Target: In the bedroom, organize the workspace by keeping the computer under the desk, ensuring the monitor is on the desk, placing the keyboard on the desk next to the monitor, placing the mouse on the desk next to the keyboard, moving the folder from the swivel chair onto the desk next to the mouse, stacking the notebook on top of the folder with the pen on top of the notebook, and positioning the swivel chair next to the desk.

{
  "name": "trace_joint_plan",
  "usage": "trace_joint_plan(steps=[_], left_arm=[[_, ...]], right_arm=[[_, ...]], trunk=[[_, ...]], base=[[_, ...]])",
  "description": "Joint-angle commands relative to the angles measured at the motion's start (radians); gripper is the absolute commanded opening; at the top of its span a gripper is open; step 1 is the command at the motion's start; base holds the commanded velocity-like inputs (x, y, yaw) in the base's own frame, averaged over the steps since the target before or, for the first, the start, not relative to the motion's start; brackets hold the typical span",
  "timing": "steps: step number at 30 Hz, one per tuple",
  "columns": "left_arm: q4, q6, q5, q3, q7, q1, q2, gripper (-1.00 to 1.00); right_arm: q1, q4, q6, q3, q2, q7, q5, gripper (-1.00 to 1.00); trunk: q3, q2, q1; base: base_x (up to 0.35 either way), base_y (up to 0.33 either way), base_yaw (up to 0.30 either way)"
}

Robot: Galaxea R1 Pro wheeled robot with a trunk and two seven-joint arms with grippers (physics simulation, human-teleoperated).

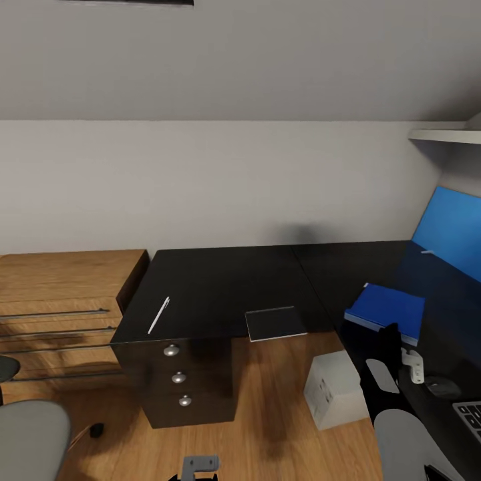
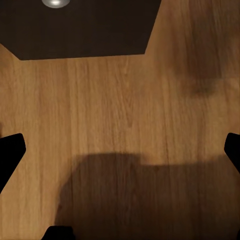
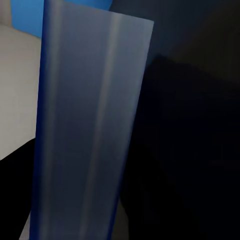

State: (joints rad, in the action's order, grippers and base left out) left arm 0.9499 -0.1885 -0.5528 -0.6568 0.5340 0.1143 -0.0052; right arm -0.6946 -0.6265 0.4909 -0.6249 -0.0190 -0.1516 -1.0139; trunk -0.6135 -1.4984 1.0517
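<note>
The blue folder lies low over the right wing of the black desk, with my right gripper shut on its near edge. The right wrist view looks along the folder's pale edge, with a dark finger beside it. The dark notebook rests at the desk's front edge, and the white pen lies on its left part. The mouse and a corner of the keyboard sit at the far right. The silver computer stands on the floor by the desk. My left gripper hangs open over the wood floor.
A black drawer unit with silver knobs stands under the desk's left end. An oak dresser is at the left. The grey swivel chair shows at the lower left. The monitor's blue screen and a white shelf are at the right.
</note>
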Motion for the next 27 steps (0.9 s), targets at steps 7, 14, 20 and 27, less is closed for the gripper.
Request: trace_joint_plan(steps=[7, 14, 20, 27], left_arm=[[-0.003, -0.001, -0.008, 0.004, 0.006, 0.001, 0.002, 1.0], [-0.005, 0.0, -0.009, 0.005, 0.007, 0.001, 0.002, 1.0], [-0.005, 0.0, -0.009, 0.006, 0.009, 0.001, 0.002, 1.0], [-0.005, 0.0, -0.009, 0.005, 0.009, 0.001, 0.002, 1.0]], right_arm=[[-0.001, 0.007, -0.004, -0.004, 0.001, -0.011, -0.035, -1.0], [-0.001, 0.005, -0.007, -0.004, 0.0, -0.019, -0.035, -1.0], [-0.001, 0.005, -0.009, -0.004, -0.001, -0.018, -0.036, -1.0], [-0.001, 0.005, -0.009, -0.003, 0.002, -0.016, -0.035, -1.0]], trunk=[[-0.001, 0.0, 0.0], [-0.001, 0.0, 0.0], [-0.001, 0.0, 0.0], [-0.001, 0.0, 0.0]], base=[[0.0, 0.0, 0.0], [0.0, 0.0, 0.0], [0.0, 0.0, 0.0], [0.0, 0.0, 0.0]])
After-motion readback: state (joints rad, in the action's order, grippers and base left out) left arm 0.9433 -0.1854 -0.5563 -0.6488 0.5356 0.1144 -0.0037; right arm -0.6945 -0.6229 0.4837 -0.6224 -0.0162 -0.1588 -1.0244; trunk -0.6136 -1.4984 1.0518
